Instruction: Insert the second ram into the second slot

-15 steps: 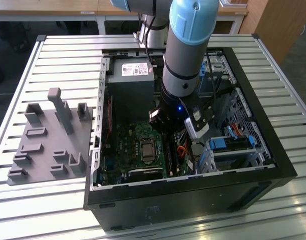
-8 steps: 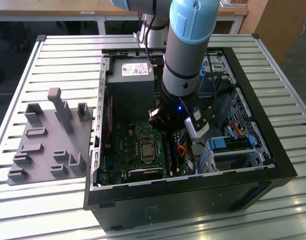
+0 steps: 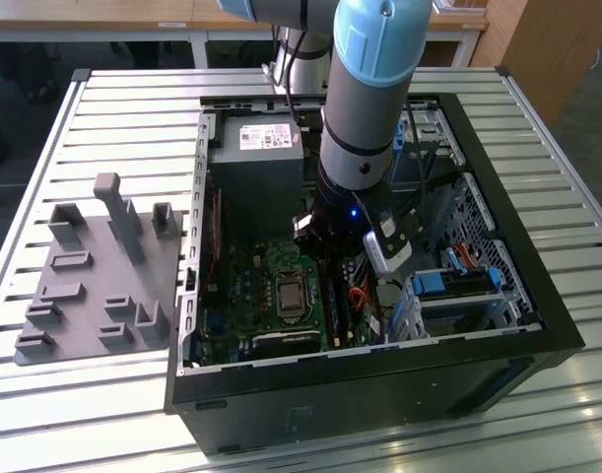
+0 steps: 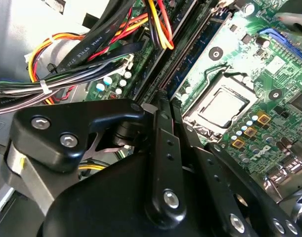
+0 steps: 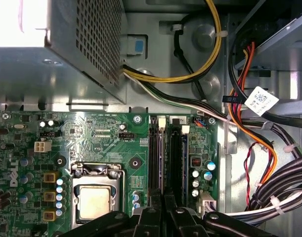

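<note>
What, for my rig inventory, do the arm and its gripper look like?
The arm is a grey tube with pale-blue joint caps, a black band and a small blue light near the wrist. The gripper is matte black, built of flat linked bars fastened with silver screws.

Slatted metal table (image 3: pixel 103 108). Open computer case (image 3: pixel 379 394) covers its middle and reaches toward the edge on the exterior view's right. Grey fixture plate (image 3: pixel 94 286) with upright pegs lies near the table edge on the exterior view's left, just beside the case. My arm (image 3: pixel 365 128) comes down into the case. My gripper (image 3: pixel 332 258) sits low over the green motherboard (image 3: pixel 236 296), beside the processor socket (image 3: pixel 289 296), mostly hidden under my wrist. Power supply (image 3: pixel 256 168) at the case's far corner; blue drive clips (image 3: pixel 434 286) toward its near right corner.
</note>
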